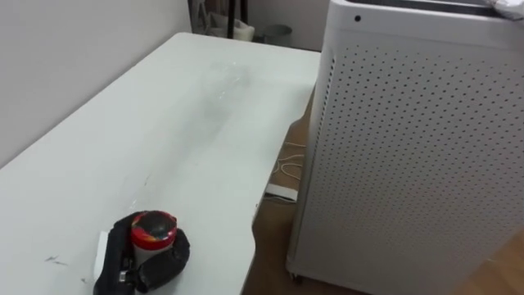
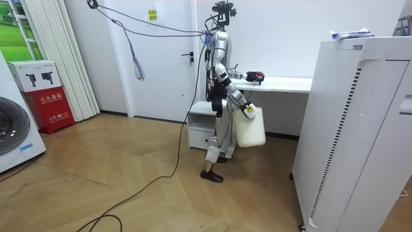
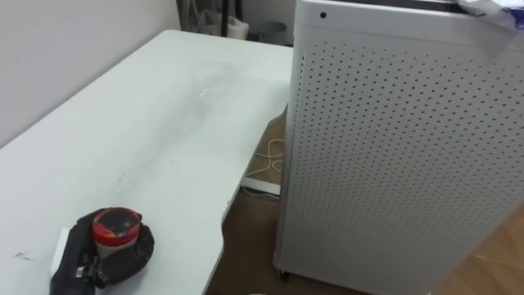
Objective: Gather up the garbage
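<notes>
- Over the surface [image 1: 188, 123], low left in the left eye view: left hand holding a white jar [image 1: 147, 250] with a red lid, likely the garbage; white cabinet [image 1: 409, 164] standing just to the right.
- From the room view: right hand [image 2: 247, 108] low at the side, fingers curled on the top of a white bin [image 2: 250, 129]; wrapper [image 2: 351, 33] atop the cabinet, perhaps garbage too.
- Through the right eye view: same jar, at the robot's end of the surface. Already held in the left hand, round its side, to be dropped into the bin brought close.
</notes>
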